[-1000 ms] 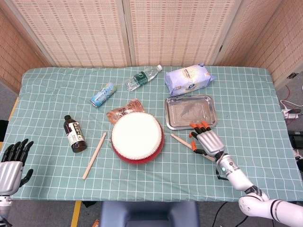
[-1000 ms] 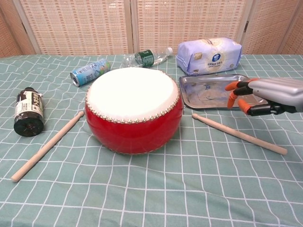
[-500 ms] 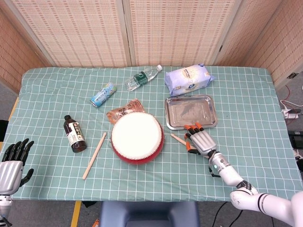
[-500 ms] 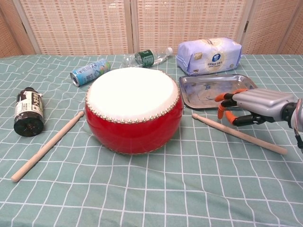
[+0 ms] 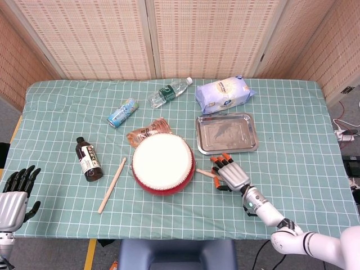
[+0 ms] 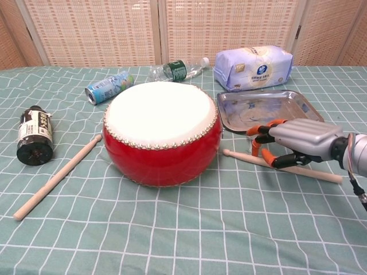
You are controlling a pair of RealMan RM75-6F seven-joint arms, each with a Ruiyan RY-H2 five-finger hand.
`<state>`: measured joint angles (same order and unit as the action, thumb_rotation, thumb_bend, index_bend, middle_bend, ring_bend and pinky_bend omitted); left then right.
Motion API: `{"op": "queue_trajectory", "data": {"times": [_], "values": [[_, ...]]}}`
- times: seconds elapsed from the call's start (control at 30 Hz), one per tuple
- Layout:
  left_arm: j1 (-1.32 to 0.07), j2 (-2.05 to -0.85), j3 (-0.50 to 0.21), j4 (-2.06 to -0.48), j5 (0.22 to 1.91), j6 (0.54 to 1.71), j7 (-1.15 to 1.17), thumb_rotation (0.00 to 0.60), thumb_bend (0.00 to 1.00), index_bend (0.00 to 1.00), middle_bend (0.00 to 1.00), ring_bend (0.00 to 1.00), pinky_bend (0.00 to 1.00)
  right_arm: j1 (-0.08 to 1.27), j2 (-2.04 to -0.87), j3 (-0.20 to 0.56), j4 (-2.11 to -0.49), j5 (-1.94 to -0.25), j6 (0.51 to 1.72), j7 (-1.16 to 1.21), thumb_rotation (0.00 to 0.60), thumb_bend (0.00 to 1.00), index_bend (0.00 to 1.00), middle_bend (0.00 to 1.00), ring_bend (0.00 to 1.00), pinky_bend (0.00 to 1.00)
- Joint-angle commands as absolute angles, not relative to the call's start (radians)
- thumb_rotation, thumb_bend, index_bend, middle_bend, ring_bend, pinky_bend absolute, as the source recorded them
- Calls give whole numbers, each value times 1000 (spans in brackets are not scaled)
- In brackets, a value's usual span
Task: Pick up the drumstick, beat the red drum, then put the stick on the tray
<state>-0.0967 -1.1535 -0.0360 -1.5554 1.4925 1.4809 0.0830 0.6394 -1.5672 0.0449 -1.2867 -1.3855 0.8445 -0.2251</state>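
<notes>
I see the drumstick (image 6: 287, 166) as a pale, bare wooden rod lying flat on the checked cloth between the red drum (image 6: 162, 132) and the surface's right edge, just in front of the tray (image 6: 264, 109). Its rounded tip points at the drum's red wall and stops close beside it. My right hand (image 6: 295, 143) sits over the stick's middle, orange-tipped fingers (image 6: 259, 130) curled down around it; from the chest view they look wrapped on the rod, but I cannot tell whether they truly grip it or only rest on it. The drum has a white skin, a studded rim and a glossy red body. The tray is a shiny metal rectangle with nothing in it.

In the head view the hand hides most of the stick, leaving only a short stub toward the drum. My left hand (image 5: 16, 191) shows at the surface's near-left corner, dark fingers spread and holding nothing, its arm cut off by the frame. A 2nd drumstick (image 6: 56, 178) lies near the drum's left side.
</notes>
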Motion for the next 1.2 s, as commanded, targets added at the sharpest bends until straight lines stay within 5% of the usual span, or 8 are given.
{"op": "queue_trajectory", "data": {"times": [0.03, 0.17, 0.23, 0.3, 0.37, 0.47, 0.57, 1.2], "values": [[-95, -1156, -36, -1550, 1496, 1485, 77, 600, 279, 19, 0, 0, 52, 635, -1558, 26, -1316, -1413, 863, -227, 133, 746, 334, 37, 0, 0], [-93, -1158, -33, -1543, 1498, 1485, 69, 600, 279, 19, 0, 0, 52, 628, -1543, 8, -1359, -1435, 877, -217, 133, 736, 336, 38, 0, 0], [-93, -1159, -33, -1540, 1498, 1486, 66, 600, 280, 20, 0, 0, 52, 624, -1536, 3, -1374, -1442, 887, -213, 144, 647, 338, 37, 0, 0], [-93, -1162, -33, -1537, 1501, 1488, 61, 600, 280, 26, 0, 0, 52, 613, -1543, 7, -1367, -1459, 930, -214, 226, 458, 344, 37, 0, 0], [-92, -1164, -32, -1533, 1505, 1491, 57, 600, 281, 32, 0, 0, 52, 598, -1568, 17, -1337, -1470, 979, -203, 381, 278, 355, 38, 0, 0], [-91, -1166, -31, -1529, 1510, 1495, 51, 600, 280, 32, 0, 0, 53, 585, -1604, 40, -1301, -1466, 1023, -152, 533, 181, 390, 38, 0, 0], [-89, -1167, -31, -1525, 1510, 1497, 48, 600, 280, 32, 0, 0, 53, 587, -1623, 55, -1279, -1454, 1025, -129, 598, 177, 447, 53, 0, 0], [-89, -1167, -29, -1512, 1502, 1483, 38, 600, 278, 33, 0, 0, 52, 641, -1619, 96, -1318, -1293, 872, -229, 600, 292, 487, 59, 0, 0]]}}
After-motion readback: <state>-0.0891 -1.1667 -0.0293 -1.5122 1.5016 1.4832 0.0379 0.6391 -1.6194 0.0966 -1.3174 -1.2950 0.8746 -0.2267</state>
